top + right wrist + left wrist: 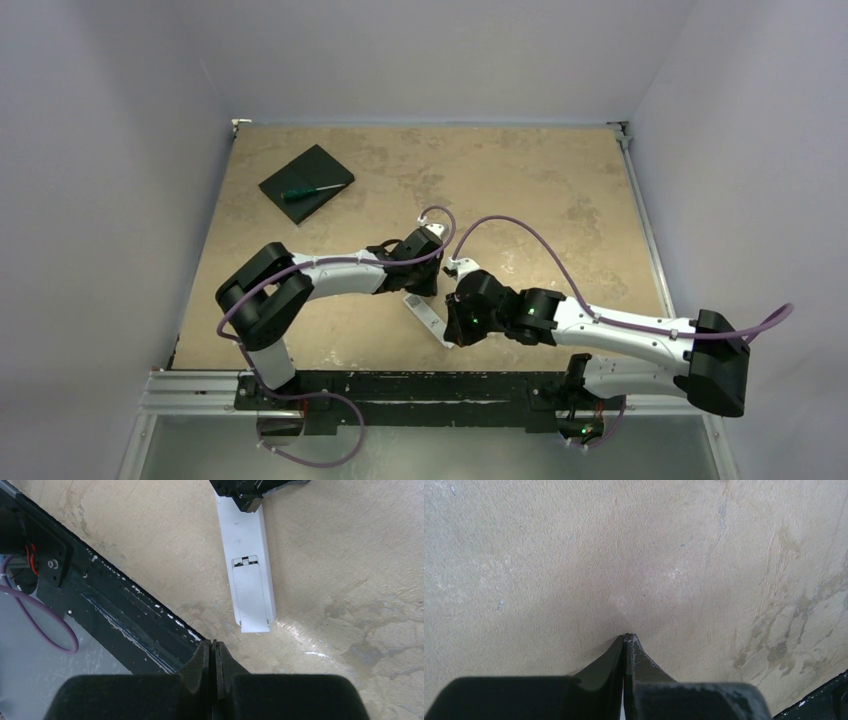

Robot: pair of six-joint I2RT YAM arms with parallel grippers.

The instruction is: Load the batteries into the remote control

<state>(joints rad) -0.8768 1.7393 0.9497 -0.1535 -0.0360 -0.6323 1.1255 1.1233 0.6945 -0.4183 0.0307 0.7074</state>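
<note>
The remote control (pixel 247 540) lies back up on the table, a slim white bar with its battery cover (pixel 250 595) slid partly open, jutting past the end. In the top view the remote control (pixel 425 316) sits between both grippers. My right gripper (pixel 215 642) is shut and empty, its tips a short way from the remote's near end; from above, the right gripper (pixel 452 330) is just right of the remote. My left gripper (pixel 627 635) is shut with only bare table ahead of it. From above, the left gripper (pixel 427 288) is at the remote's far end. The batteries are out of view.
A flat black pad (pixel 300 172) with a green-handled screwdriver (pixel 312 191) on it lies at the back left. The black mounting rail (pixel 115 605) runs along the near table edge, close to the right gripper. A purple cable (pixel 45 625) loops beyond it.
</note>
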